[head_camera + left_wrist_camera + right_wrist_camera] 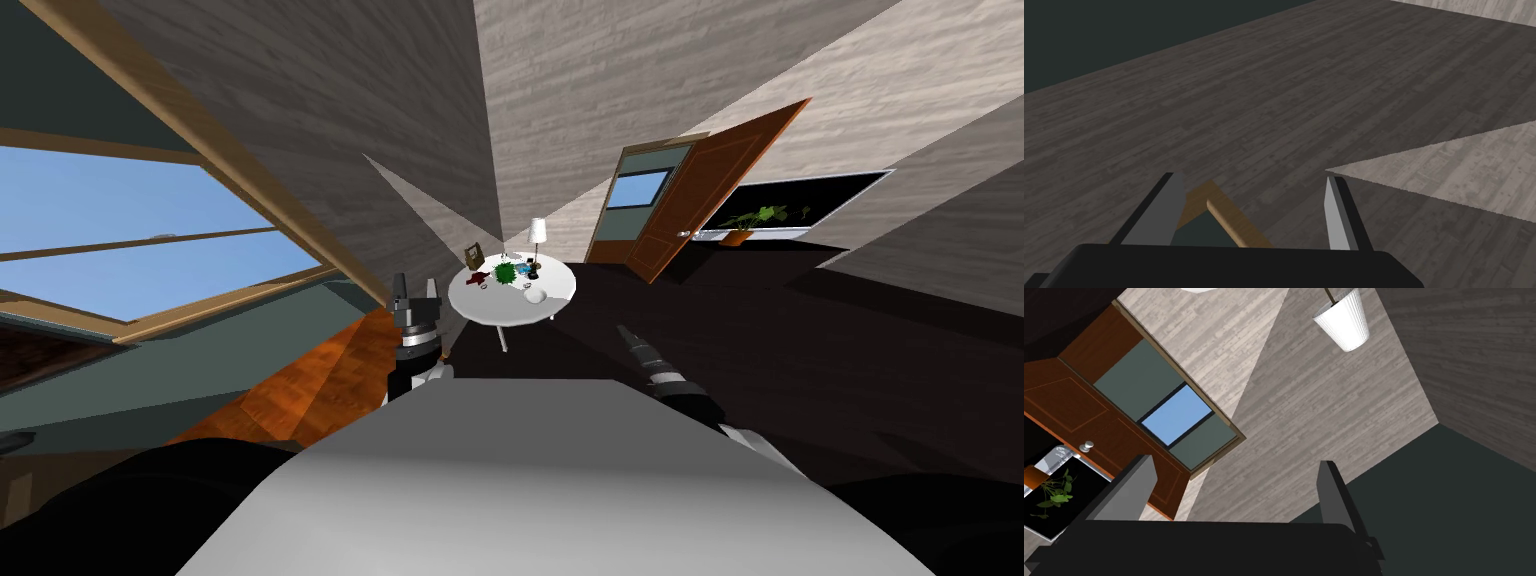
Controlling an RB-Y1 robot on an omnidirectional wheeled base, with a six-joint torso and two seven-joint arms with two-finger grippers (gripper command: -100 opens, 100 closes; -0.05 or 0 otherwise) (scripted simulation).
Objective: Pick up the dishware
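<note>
A small white bowl point(536, 295) sits on the near side of a round white table point(490, 305), some way ahead of me. Around it lie a green plant point(505, 272), a dark red object point(480, 277) and other small items too small to name. My left gripper point(415, 290) is raised to the left of the table and short of it, with its fingers point(1169, 200) open and nothing between them. My right gripper point(624, 332) points forward to the right of the table, and its fingers point(1329, 488) are open and empty too.
A white-shaded lamp point(538, 230) and a picture frame point(474, 255) stand at the table's far side. An open brown door point(700, 210) is ahead right, with a potted plant point(745, 225) beyond. A large window point(120, 250) lines the left wall. Dark floor surrounds the table.
</note>
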